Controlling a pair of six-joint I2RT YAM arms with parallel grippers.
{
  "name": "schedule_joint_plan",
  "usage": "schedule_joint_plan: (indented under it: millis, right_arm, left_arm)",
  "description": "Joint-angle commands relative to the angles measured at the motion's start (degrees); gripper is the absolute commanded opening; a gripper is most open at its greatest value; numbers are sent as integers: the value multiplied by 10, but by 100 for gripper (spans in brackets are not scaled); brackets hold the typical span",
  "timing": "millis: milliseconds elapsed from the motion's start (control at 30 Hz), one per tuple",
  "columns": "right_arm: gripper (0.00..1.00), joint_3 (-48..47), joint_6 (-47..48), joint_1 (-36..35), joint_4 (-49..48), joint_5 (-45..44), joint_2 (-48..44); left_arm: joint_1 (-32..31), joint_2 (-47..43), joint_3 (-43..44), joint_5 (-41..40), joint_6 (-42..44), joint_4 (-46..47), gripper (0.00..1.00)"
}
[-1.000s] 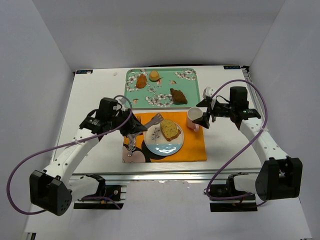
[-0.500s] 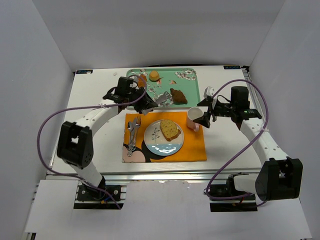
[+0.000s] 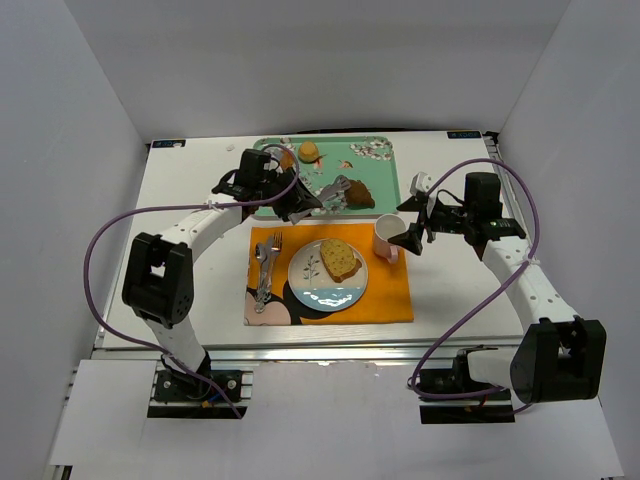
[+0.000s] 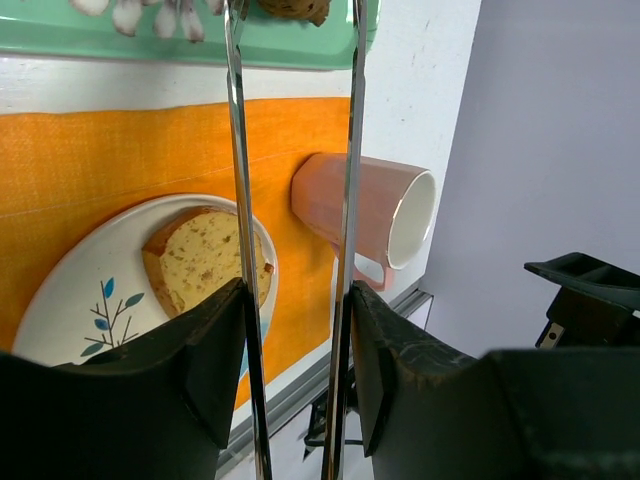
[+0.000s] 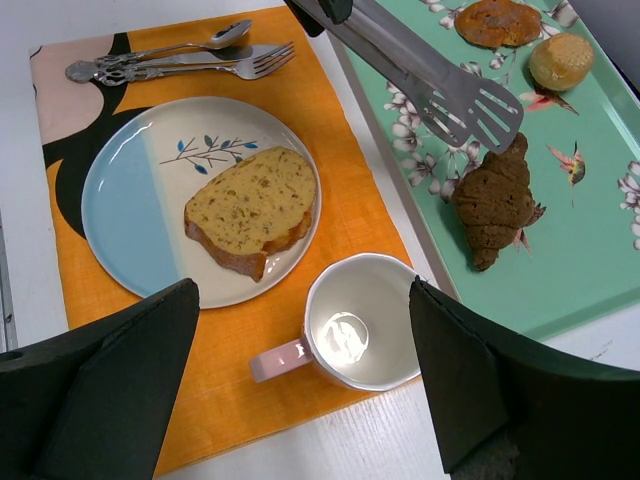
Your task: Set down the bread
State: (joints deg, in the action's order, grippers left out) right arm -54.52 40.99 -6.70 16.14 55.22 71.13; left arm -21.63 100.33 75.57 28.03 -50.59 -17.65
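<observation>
A slice of bread lies on the blue-and-white plate; it also shows in the left wrist view and the right wrist view. My left gripper is shut on metal tongs, whose empty tips are spread over the green tray, right beside a dark croissant. In the left wrist view my gripper clamps the tongs by both arms. My right gripper is open and empty above the pink cup, and the right wrist view shows it straddling the cup.
The plate, the cup and a fork and spoon sit on an orange placemat. The tray also holds a round bun and a brown pastry. White walls enclose the table.
My left arm swung from beside the plate up to the tray with the tongs, then edged right toward the croissant. The bread stayed on the plate. The right arm barely moved.
</observation>
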Motion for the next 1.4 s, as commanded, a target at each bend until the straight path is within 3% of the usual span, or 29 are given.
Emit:
schedule_joint_plan:
  millis: [0, 1100, 1367]
  right_arm:
    - [89, -1, 7, 5, -16, 6, -6]
    - [89, 4, 6, 8, -16, 8, -10]
    - [89, 6, 5, 9, -17, 9, -12]
  left_arm:
    - [-4, -9, 5, 21, 0, 27, 54]
    - [-23, 78, 71, 33, 20, 14, 55]
    - [-25, 91, 83, 45, 6, 34, 43]
